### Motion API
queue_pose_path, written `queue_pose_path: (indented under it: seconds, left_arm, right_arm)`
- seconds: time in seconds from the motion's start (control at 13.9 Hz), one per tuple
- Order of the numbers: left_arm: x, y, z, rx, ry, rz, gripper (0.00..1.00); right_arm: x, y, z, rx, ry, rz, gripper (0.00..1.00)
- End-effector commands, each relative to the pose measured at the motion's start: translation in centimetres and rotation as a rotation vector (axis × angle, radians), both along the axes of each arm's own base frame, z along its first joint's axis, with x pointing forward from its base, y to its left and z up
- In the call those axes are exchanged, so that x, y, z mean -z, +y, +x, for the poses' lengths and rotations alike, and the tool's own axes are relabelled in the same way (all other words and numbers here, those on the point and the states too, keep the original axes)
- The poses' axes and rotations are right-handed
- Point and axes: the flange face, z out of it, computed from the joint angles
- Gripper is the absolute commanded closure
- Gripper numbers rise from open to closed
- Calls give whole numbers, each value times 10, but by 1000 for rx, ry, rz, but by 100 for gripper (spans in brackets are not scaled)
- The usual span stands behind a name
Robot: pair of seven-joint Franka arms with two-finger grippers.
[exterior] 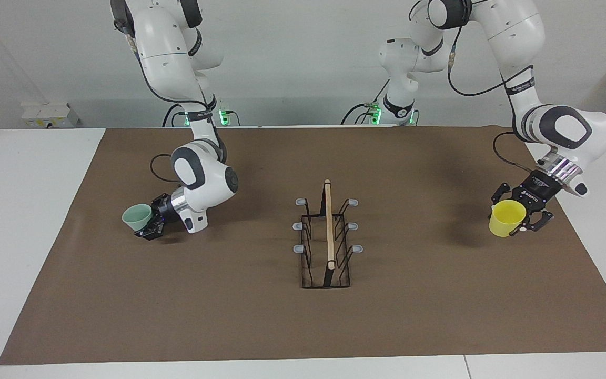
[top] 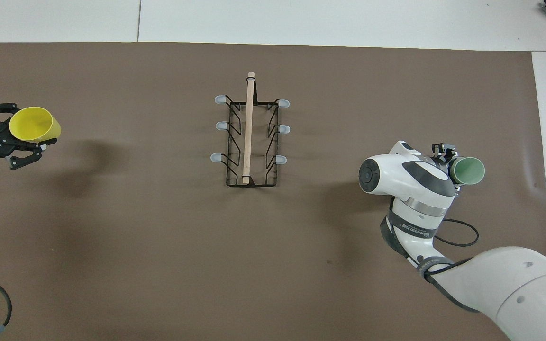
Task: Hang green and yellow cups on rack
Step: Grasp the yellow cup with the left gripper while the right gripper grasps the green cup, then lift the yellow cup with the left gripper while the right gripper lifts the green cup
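— What's on the brown mat (top: pixel 159 260)?

— A black wire rack (top: pixel 249 142) stands mid-table, its wooden bar (top: pixel 248 128) running away from the robots, three grey-tipped prongs down each side, all bare.

— And the cups?

— Both are held mouth up, the yellow one tilted in the air, the green one still standing on the mat. The left gripper (top: pixel 14 135), over the left arm's end of the mat, clasps the yellow cup (top: pixel 33 124). The right gripper (top: pixel 448 161), over the right arm's end, grips the green cup (top: pixel 468 171). Both mouths show to the camera.
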Motion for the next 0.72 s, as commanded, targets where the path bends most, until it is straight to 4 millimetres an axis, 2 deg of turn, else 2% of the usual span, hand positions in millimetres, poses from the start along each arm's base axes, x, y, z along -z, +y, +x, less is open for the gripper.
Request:
queue_pose_path:
  seconds: [0.0,0.14,0.36,0.43,0.65]
  left_arm:
    - [-22,-6,-1,57,-2,62,100]
    - [-42,-27,6,148,-10,141,100]
    - [-72,-63,3,266,-31,239,100]
    - [-79,-69,2,290,-32,263,100]
    - [-90,-104,5,391,-28,416,100]
  right_arm:
    - [-11,4,2,4,-36,-6,64]
    - [-23,5,11,69,-64,38,64]
    - [-38,9,22,141,-99,109,64]
    - [-46,10,28,181,-120,143,67]
    - [-82,14,40,287,-186,258,79]
